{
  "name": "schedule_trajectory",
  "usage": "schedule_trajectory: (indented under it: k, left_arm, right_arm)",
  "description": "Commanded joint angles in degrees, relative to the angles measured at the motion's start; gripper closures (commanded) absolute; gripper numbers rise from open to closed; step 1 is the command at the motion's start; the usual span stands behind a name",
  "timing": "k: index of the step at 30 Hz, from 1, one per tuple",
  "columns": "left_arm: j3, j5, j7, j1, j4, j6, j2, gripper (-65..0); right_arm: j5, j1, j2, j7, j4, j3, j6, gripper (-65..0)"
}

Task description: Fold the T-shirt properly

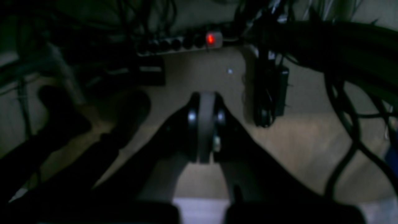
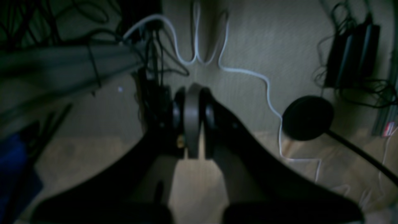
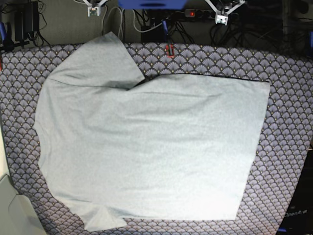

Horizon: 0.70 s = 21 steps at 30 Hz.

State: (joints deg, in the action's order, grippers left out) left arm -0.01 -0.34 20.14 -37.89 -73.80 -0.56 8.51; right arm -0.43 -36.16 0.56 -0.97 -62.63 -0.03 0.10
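The table (image 3: 288,112) is wearing a purple-grey fan-patterned tablecloth (image 3: 286,147) that is showing along every edge. The T-shirt (image 3: 146,147) is lying spread flat on it with its plain pale-grey side up, covering most of the surface. One sleeve is reaching toward the far left corner, the other is lying folded near the front left edge, and the straight hem is facing the right side. A small red object (image 3: 169,50) is sitting on the cloth just beyond the shirt's far edge.
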Motion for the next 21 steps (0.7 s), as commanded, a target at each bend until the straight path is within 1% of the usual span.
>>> schedule_trajectory:
  k: [1,6,10,11,13,15,17,19,21]
  left_arm:
    - [-0.03,-0.06,-0.67,-2.33,-3.87,0.34,0.50,-0.4]
    - [-0.21,-0.06,-0.58,-10.24,-18.11,0.34,0.76,-0.4]
    - [-3.90,-0.06,-0.58,-15.34,-29.63,0.34,0.23,-0.5]
    - [-4.78,-0.14,-0.58,-16.40,-33.06,0.34,0.15,-0.5]
    - [-6.45,-0.14,-0.58,-18.24,-39.04,0.34,0.15,-0.5]
    - [-7.95,-0.85,-0.76,-19.74,-42.73,0.34,0.15,-0.9]
    - [-9.18,-3.75,-0.84,-19.03,-42.38,0.43,0.50,-4.6]
    - [-11.99,-9.02,0.74,-17.01,-42.29,0.78,0.59,-12.9]
    - [-14.89,-14.91,2.76,-16.22,-42.20,0.87,0.76,-21.3]
  right_arm:
    - [0.12,-2.56,0.72,0.75,-3.79,0.16,0.21,0.0]
    - [0.12,-12.94,2.30,0.66,-21.90,0.08,0.21,0.0]
    - [0.21,-19.27,3.97,0.49,-36.31,0.16,0.21,0.0]
    - [0.21,-20.50,4.41,-0.48,-39.83,0.16,0.21,-0.2]
    - [0.29,-21.64,5.38,-4.43,-46.95,0.34,0.21,-4.2]
    - [0.29,-21.99,5.46,-8.30,-52.84,1.13,0.21,-9.8]
    - [0.29,-21.38,5.64,-9.18,-53.72,1.13,0.21,-15.6]
    - [0.29,-18.30,6.52,-9.53,-53.63,1.13,0.21,-21.1]
    - [0.29,-16.45,6.61,-9.53,-53.46,1.04,0.21,-24.8]
